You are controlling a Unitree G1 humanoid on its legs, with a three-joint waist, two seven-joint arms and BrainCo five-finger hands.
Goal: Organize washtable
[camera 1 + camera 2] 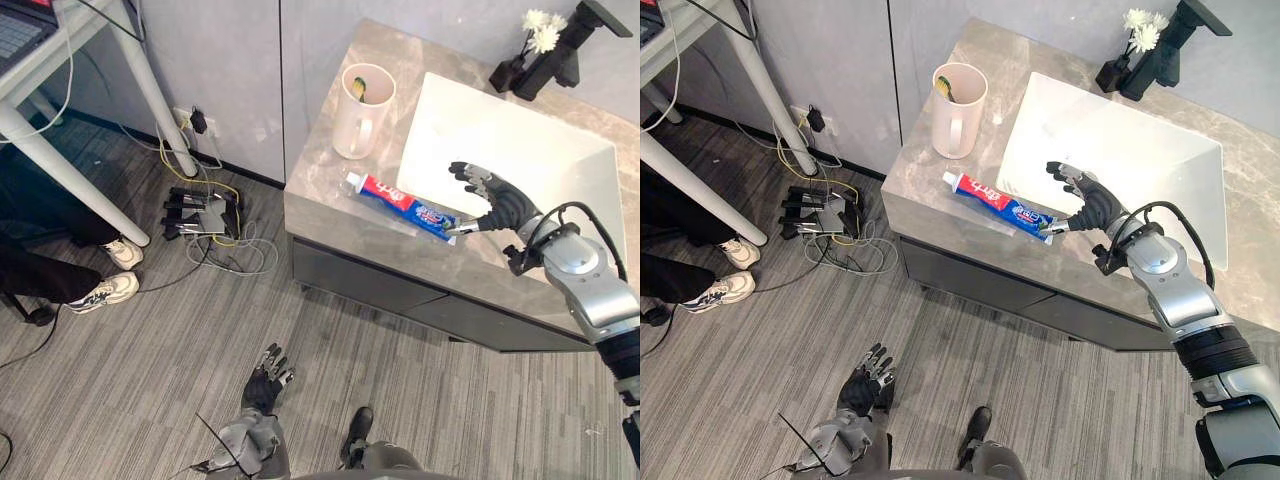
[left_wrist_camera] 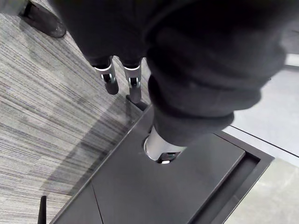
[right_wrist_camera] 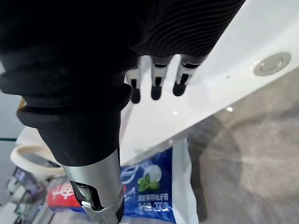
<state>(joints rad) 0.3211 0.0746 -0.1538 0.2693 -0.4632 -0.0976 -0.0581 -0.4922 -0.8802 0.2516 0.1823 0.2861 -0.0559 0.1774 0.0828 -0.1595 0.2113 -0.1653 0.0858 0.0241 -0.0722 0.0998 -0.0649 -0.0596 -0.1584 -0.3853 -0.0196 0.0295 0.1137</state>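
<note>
A red, white and blue toothpaste tube (image 1: 402,204) lies flat on the grey stone washtable (image 1: 320,200), in front of the cream mug (image 1: 362,110) and the white basin (image 1: 500,150). The mug holds a yellow-headed toothbrush (image 1: 359,88). My right hand (image 1: 493,200) hovers open at the tube's crimped end, thumb tip close to it, fingers spread over the basin edge. In the right wrist view the tube (image 3: 152,184) lies just past my thumb (image 3: 96,186). My left hand (image 1: 266,376) hangs low over the floor with relaxed fingers.
A black faucet (image 1: 560,50) and a small black vase of white flowers (image 1: 525,50) stand at the back of the counter. A power strip with tangled cables (image 1: 205,215) lies on the floor. A person's shoes (image 1: 110,275) rest under a white desk (image 1: 60,110).
</note>
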